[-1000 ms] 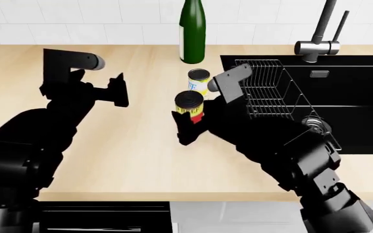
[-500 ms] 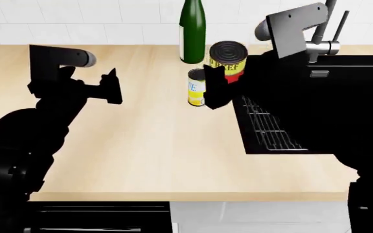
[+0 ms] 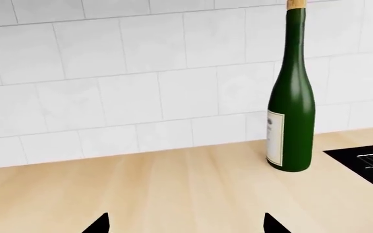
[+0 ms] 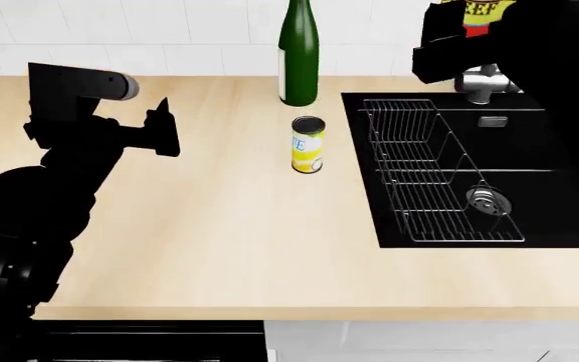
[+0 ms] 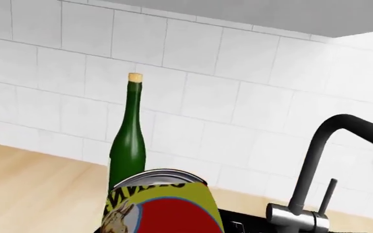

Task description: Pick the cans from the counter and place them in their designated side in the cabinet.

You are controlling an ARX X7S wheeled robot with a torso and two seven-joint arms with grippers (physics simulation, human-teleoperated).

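Note:
The yellow and white can (image 4: 309, 145) stands upright on the beige counter (image 4: 219, 219), in front of the green bottle. My right gripper (image 4: 467, 30) is shut on the red and yellow can (image 4: 479, 15) and holds it high above the sink's back edge, at the top of the head view. That can fills the lower right wrist view (image 5: 163, 206). My left gripper (image 4: 165, 128) is open and empty above the counter, left of the yellow can. Its fingertips (image 3: 99, 225) show over bare counter. The cabinet is in view below the counter.
A tall green bottle (image 4: 298, 53) stands at the tiled wall behind the yellow can; it also shows in the left wrist view (image 3: 292, 97) and right wrist view (image 5: 127, 141). A black sink (image 4: 571, 188) holds a wire rack (image 4: 430, 173). A tap (image 5: 316, 170) stands behind it.
My right gripper has lifted the red and yellow can from the counter up and to the right, above the sink. The view has shifted. The left arm has barely moved.

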